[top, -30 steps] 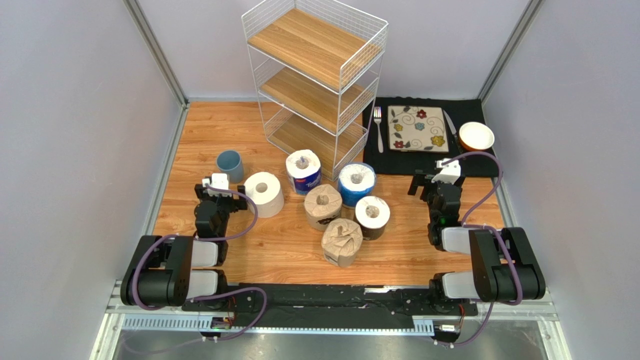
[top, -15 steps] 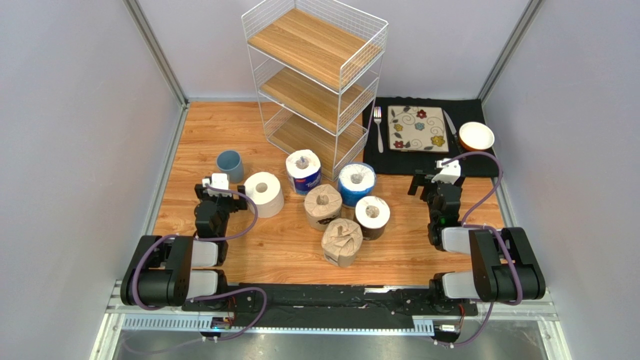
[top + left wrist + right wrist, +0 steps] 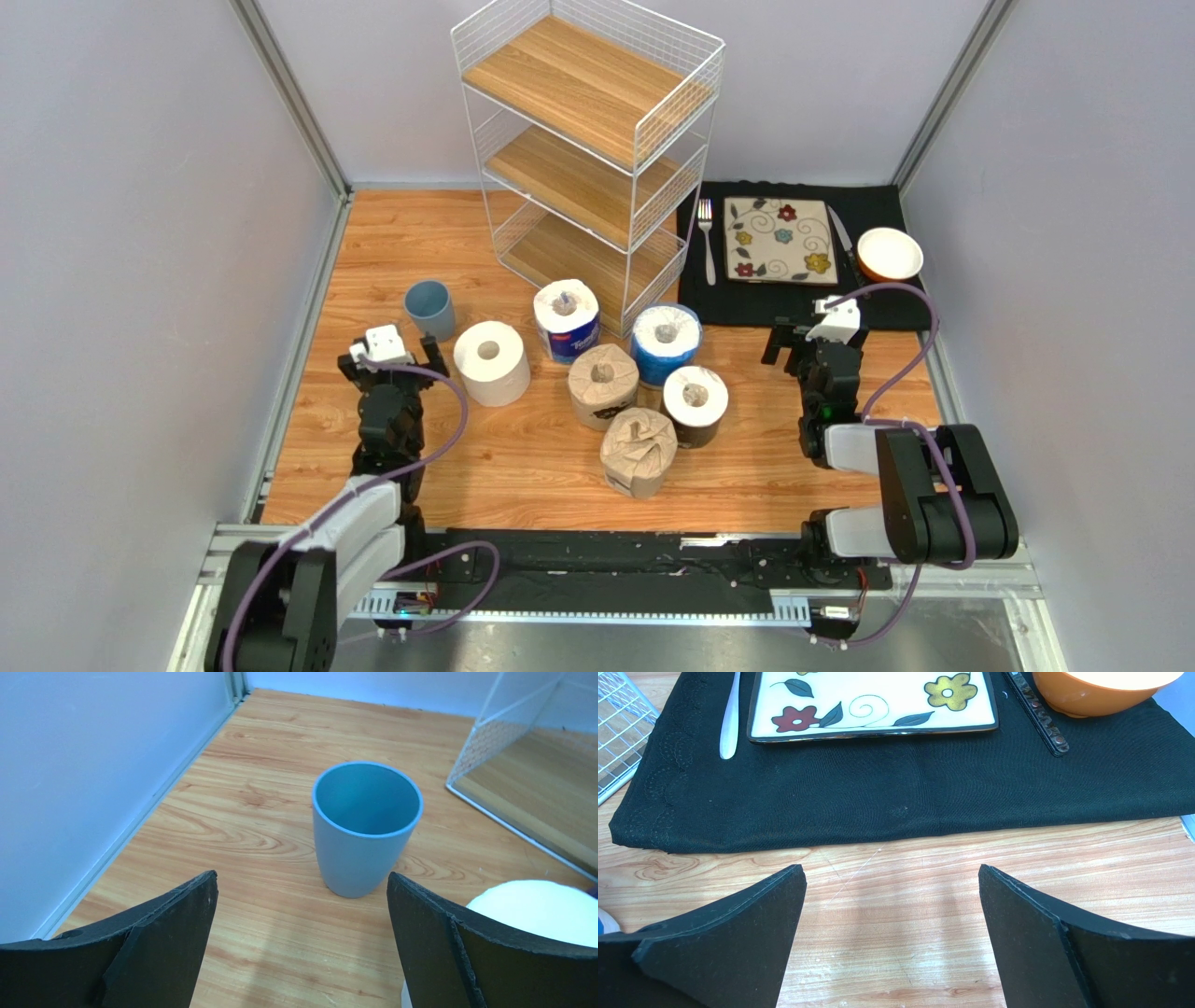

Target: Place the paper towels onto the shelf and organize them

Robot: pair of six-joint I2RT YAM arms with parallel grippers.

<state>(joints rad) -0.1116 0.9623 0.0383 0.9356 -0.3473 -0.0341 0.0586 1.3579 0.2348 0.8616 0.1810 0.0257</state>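
The left arm has swung out toward the left wall and lifted a little, so the left fingers sit a little nearer that wall than half a second ago; nothing else has shifted. The six paper towels stand on end in a loose cluster at the middle of the bench, none yet on the shelf. The plain white roll is leftmost, while the blue-labelled roll and the blue-wrapped roll are nearest the shelf's foot. The tan roll and dark-wrapped roll come in front of them, and the crumpled tan roll is closest to the arms. Standing core-up, each offers a round side that spread fingers can straddle. The shelf rises at the far edge, all three boards bare. The left fingers are released, spread wide and grasping nothing. They point at the blue cup, with the white roll only at the right edge of the wrist view, so I judge they must turn right before closing on it. The right fingers are likewise released and empty, low over bare wood. They face the black cloth with its flowered plate, fork, knife and orange bowl, apparently parked clear of the cluster.
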